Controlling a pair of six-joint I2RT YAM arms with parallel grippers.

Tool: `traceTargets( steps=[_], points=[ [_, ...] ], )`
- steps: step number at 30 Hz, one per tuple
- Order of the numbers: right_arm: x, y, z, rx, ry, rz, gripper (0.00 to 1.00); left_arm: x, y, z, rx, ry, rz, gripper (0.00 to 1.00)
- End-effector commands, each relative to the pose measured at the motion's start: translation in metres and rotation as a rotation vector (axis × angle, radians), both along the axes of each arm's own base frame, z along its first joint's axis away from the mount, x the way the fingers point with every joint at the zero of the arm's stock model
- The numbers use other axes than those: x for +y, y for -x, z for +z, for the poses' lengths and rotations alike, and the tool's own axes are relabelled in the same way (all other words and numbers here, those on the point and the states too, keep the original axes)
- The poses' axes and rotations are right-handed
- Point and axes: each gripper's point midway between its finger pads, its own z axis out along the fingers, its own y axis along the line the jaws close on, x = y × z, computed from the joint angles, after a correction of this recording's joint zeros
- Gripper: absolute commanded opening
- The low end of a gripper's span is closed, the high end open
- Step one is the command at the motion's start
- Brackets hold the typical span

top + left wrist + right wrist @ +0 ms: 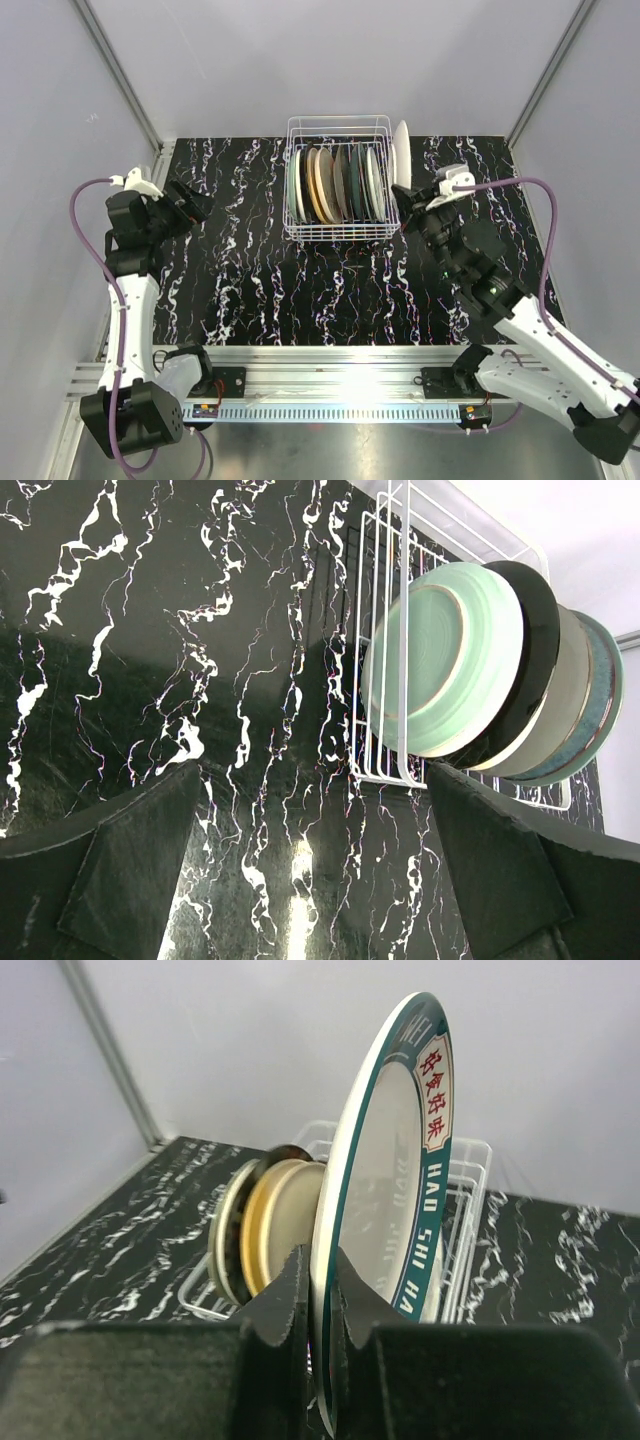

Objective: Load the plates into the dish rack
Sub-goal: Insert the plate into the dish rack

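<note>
The white wire dish rack (340, 232) stands at the back middle of the table, with several plates (325, 185) on edge inside it. In the left wrist view a pale green plate (445, 660) fronts the row in the rack (385, 630), and a dark plate (535, 630) stands behind it. My right gripper (405, 195) is shut on the lower rim of a white plate with a teal lettered rim (390, 1160). It holds that plate (401, 150) upright just outside the rack's right wall. My left gripper (190, 205) is open and empty, left of the rack.
The black marbled tabletop (260, 280) spreads in front of the rack. Grey enclosure walls (60, 110) close in both sides and the back. In the right wrist view, a cream-yellow plate (280, 1220) and the rack's wires (470, 1190) lie behind the held plate.
</note>
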Motion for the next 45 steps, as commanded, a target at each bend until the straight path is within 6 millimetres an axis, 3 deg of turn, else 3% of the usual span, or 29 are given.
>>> traceTargets(
  steps=[1, 5, 10, 14, 20, 23, 29, 45],
  points=[
    [-0.006, -0.02, 0.003, 0.009, -0.074, -0.003, 0.0, 0.0, -0.002, 0.012, -0.068, -0.036, -0.019, 0.99],
    [-0.022, -0.051, -0.008, 0.044, -0.042, -0.046, 0.0, 0.003, 0.002, 0.006, -0.048, -0.047, -0.001, 0.99],
    [-0.025, -0.076, -0.01, 0.054, -0.064, -0.012, 0.0, 0.005, 0.0, 0.004, -0.038, -0.045, 0.006, 0.99],
    [-0.018, -0.1, -0.021, 0.08, -0.058, 0.025, 0.0, 0.004, -0.001, 0.001, -0.025, -0.038, 0.005, 0.99],
    [-0.025, -0.133, -0.036, 0.126, -0.105, 0.036, 0.0, 0.005, -0.001, 0.001, -0.024, -0.04, 0.008, 0.99],
    [-0.022, -0.139, -0.04, 0.133, -0.109, 0.048, 0.0, 0.006, -0.001, 0.001, -0.02, -0.041, 0.01, 0.99],
    [-0.019, -0.16, -0.07, 0.196, -0.105, 0.042, 0.0, 0.004, -0.002, -0.001, -0.013, -0.032, 0.0, 0.99],
    [-0.027, -0.183, -0.106, 0.242, -0.097, 0.026, 0.0, 0.004, -0.004, -0.007, 0.009, -0.027, -0.003, 0.99]
  ],
)
